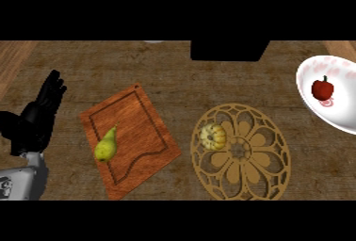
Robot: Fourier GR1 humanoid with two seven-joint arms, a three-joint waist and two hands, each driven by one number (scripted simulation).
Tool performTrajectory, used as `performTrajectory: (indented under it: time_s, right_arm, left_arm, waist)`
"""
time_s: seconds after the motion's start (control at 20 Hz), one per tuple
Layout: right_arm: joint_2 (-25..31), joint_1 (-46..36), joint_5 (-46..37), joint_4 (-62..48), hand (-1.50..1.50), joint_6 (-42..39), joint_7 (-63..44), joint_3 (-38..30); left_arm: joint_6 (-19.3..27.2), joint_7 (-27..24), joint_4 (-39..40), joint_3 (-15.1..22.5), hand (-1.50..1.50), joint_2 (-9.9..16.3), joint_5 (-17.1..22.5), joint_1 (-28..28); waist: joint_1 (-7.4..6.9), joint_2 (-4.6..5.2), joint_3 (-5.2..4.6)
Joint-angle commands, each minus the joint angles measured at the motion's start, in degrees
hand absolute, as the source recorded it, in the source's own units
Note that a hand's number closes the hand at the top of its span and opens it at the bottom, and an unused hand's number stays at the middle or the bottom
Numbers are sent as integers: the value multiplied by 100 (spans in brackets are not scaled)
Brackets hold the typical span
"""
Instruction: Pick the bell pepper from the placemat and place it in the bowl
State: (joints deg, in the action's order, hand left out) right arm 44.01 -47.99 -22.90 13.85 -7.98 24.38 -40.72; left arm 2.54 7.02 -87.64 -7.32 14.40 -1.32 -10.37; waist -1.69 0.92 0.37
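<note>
Resting inside the white bowl (311,101) at far right, the red bell pepper (322,88) is well apart from the round placemat (268,179), where a pale squash (213,136) sits. Left hand (40,115) at left edge: fingers straight, together. A pear (106,147) lies on the cutting board (142,122).

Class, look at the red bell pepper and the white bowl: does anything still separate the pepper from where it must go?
Nothing does. The bell pepper already lies inside the bowl at the right edge. The only hand showing, the left hand, rests open at far left.
</note>
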Motion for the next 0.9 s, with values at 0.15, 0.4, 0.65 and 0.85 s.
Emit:
performTrajectory:
  time_s: [0.15, 0.4, 0.65, 0.85]
  right_arm:
    - [988, 840, 691, -447, -150, -1327, 375, -697]
    - [1402, 1368, 848, -598, -150, -2111, 531, -843]
    - [1599, 1964, 1091, -751, -150, -3158, 844, -1046]
    - [1637, 1995, 1252, -545, -150, -3304, 922, -1148]
  left_arm:
    - [15, -1, -236, 3, 0, -31, -7, 202]
    - [48, 66, -249, 26, 0, -140, 41, 156]
    - [49, -211, -130, -40, 0, -73, -55, 285]
    - [-11, 124, -281, 21, 0, -46, -10, 154]
  waist:
    - [2, 13, 4]
    - [15, 21, 13]
    - [91, 6, 20]
    - [31, -12, 22]
